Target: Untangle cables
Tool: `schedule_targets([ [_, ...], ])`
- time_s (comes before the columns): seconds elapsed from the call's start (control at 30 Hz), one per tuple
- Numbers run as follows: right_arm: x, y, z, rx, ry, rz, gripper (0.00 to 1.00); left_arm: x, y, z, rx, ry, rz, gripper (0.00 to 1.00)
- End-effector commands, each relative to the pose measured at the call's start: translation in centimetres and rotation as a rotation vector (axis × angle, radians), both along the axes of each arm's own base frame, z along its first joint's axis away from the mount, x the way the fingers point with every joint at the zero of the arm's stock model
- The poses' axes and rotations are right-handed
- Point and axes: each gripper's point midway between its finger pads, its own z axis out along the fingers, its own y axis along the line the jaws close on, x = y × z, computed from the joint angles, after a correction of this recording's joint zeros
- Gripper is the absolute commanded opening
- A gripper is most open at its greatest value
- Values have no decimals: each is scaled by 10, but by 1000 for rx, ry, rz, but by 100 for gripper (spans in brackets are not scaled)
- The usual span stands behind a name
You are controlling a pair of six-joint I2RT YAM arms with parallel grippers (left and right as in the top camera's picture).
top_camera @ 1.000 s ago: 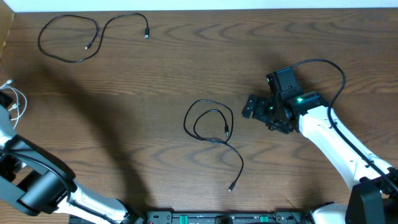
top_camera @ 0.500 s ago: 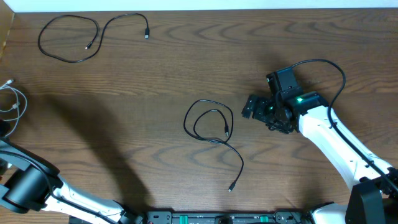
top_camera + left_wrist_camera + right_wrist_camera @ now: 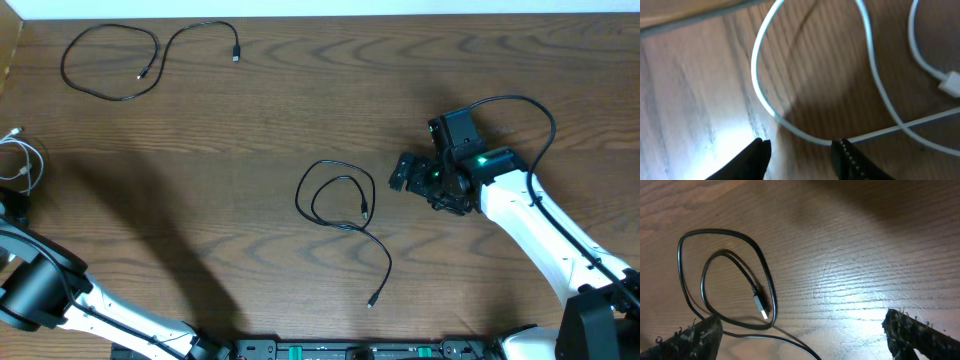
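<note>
Wood-grain surface carries the white cable, left jaws parted just beside its loop, right jaws also parted; pinching it seems next.

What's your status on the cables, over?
Left gripper open over white cable. Right gripper open beside centre black cable. Second black cable far corner, apart. No obstruction visible.
</note>
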Motion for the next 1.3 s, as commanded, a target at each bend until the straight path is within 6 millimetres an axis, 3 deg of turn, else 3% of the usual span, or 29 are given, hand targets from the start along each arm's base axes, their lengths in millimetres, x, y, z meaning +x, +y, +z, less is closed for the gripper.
schedule_targets([
  [0.0,-1,2,-1,-4,1,15,99,3,-3,-18,-28,-5,0,36],
  [0.1,-1,2,-1,-3,0,15,99,7,-5,-27,-51,-20,-12,34],
  [0.2,-1,2,-1,-4,2,15,99,25,-12,-30,-93,-109,-62,32],
  [0.33,-1,2,-1,-4,2,15,99,37,-13,-26,-112,-188,-43,31],
  [0.47,-1,2,-1,-4,2,15,99,52,-17,-20,-123,-255,-83,22],
  [0.63,-2,2,-1,-4,3,15,99,72,-24,-9,-155,-360,-150,22],
  [0.77,-2,2,-1,-4,5,15,99,75,-22,9,-124,-380,-159,22],
  [0.87,-3,1,-1,-5,7,15,99,78,-20,39,-78,-411,-174,23],
  [0.93,-2,1,-1,-5,5,15,99,86,-26,65,-64,-463,-214,37],
  [1.0,-2,2,-1,-8,-1,27,99,102,-44,96,-84,-553,-298,57],
  [1.1,1,2,0,-13,-24,58,99,131,-94,138,-218,-747,-467,74],
  [1.17,4,-2,0,-39,-41,61,99,145,-120,151,-305,-816,-519,76],
  [1.27,10,-14,-1,-96,-59,32,99,167,-168,150,-446,-825,-564,82],
])
